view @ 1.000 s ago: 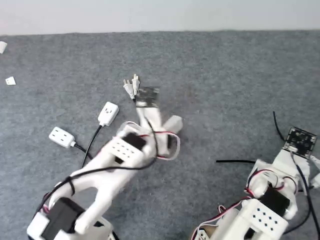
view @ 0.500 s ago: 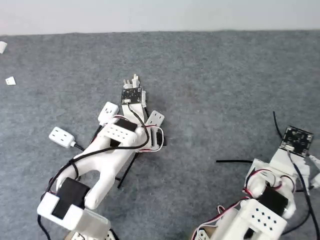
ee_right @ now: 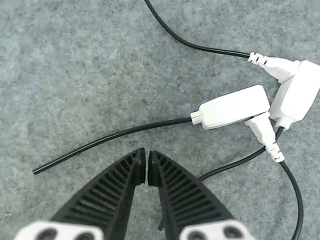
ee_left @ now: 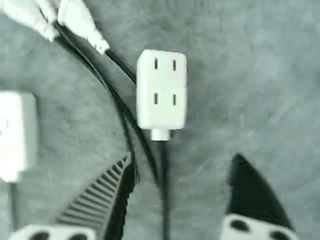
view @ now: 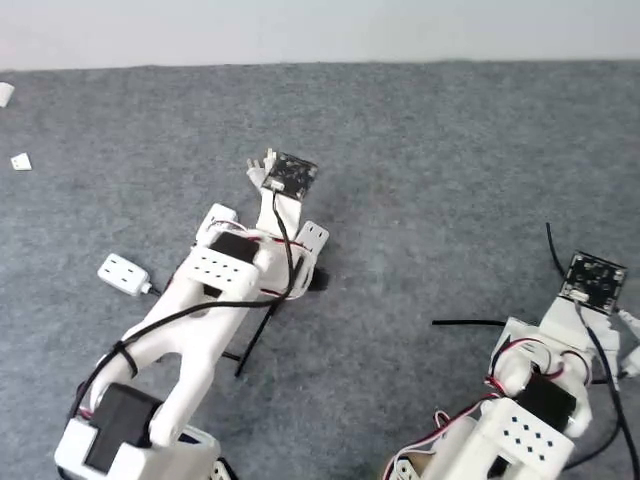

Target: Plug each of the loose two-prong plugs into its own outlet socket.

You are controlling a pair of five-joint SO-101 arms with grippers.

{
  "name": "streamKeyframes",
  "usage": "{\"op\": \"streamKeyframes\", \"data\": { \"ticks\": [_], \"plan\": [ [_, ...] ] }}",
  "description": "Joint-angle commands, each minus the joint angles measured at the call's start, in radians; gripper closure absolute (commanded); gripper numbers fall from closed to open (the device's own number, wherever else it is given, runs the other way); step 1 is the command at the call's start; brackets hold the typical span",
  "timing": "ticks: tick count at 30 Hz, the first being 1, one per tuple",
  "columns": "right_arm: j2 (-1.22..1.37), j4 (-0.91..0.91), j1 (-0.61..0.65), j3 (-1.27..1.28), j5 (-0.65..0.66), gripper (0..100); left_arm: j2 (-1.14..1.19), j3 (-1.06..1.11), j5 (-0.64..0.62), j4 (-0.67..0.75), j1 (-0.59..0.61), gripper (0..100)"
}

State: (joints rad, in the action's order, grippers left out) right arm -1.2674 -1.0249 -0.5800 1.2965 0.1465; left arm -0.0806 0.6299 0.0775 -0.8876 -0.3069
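Left jaws apart near an outlet socket (ee_left: 161, 92); right jaws together. Two-prong plugs (view: 262, 172), eleven o'clock on the bench (view: 450, 150), likely light and slippery: grip the moulded body.

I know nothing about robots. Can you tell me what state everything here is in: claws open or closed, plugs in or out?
Left gripper, open, empty.
Right gripper, shut, empty.
Outlet socket, slots up, nothing plugged in.
Three loose plugs, unplugged, lying on the carpet.
Second socket, nothing plugged in.
Plug near the right gripper, looks seated in a white block.
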Motion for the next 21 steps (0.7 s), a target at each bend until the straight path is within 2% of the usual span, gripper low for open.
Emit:
{"op": "streamKeyframes", "data": {
  "ticks": [1,7,13,21],
  "plan": [
    [-0.012,0.024,0.008,-0.009,0.011,99.0,0.071,-0.081,0.127,0.021,0.008,81],
    [-0.012,0.024,0.008,-0.009,0.011,99.0,0.261,-0.252,0.133,0.015,0.003,76],
    [-0.01,0.024,0.008,-0.008,0.011,99.0,0.282,-0.325,0.127,-0.014,-0.035,74],
    [-0.01,0.024,0.008,-0.008,0.02,99.0,0.356,-0.367,0.037,0.031,-0.051,74]
  ]
}}
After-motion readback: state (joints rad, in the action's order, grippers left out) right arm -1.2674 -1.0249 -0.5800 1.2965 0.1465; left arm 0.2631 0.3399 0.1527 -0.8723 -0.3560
